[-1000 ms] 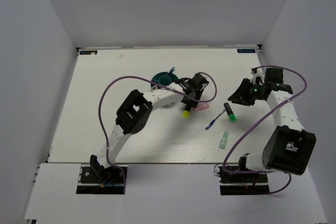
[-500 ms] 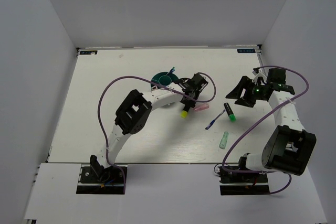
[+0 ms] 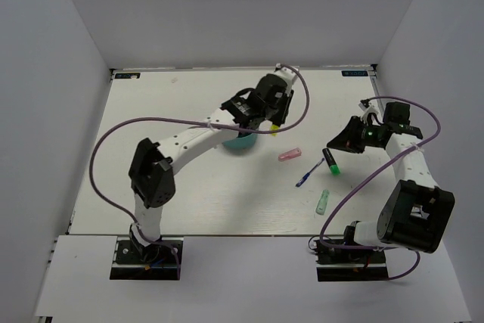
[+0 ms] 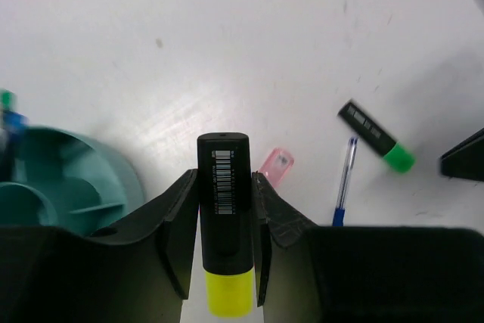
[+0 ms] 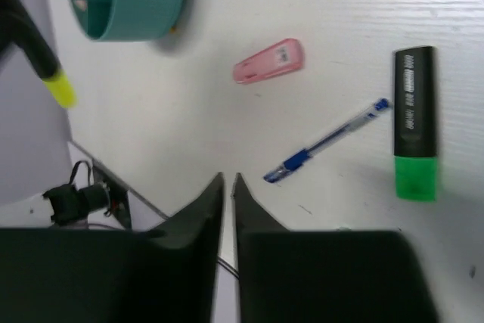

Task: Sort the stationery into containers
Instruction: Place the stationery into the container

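— what's different from a second ago?
— your left gripper [image 3: 265, 120] has lifted the yellow highlighter [image 3: 267, 128] off the table. it was low beside the pink piece [image 3: 290, 154]; now it's higher and farther back, at the right edge of the teal organiser [image 3: 242, 144].
— and the arm itself?
— you've stretched it out: the elbow has swung left and the purple cable [image 3: 113, 138] arcs wider.
— anything else?
— the pink piece, half hidden before, now lies in plain sight. your right gripper [image 3: 333, 145] has stayed beside the green marker [image 3: 330, 162].

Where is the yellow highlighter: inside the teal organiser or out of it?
Out of it. The left fingers clamp the highlighter beside the organiser, over bare table.
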`<act>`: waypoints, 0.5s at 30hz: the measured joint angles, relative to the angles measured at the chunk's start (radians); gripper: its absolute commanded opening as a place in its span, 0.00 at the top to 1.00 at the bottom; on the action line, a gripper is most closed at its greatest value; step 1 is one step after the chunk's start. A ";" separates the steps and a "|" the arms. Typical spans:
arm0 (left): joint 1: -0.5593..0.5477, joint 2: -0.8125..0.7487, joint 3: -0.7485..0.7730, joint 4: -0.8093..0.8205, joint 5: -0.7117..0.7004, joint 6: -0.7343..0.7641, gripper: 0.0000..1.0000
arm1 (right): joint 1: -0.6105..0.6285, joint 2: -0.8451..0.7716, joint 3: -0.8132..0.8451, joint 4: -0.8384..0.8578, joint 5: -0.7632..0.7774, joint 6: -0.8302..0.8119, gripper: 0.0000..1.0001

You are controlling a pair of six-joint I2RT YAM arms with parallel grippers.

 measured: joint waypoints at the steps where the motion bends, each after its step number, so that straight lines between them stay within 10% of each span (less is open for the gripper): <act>1: 0.009 -0.038 -0.016 0.036 0.000 0.015 1.00 | 0.000 0.000 -0.009 0.009 -0.038 -0.005 1.00; 15: 0.222 -0.099 -0.348 0.485 0.134 0.087 1.00 | 0.000 0.003 -0.047 0.007 -0.473 -0.314 1.00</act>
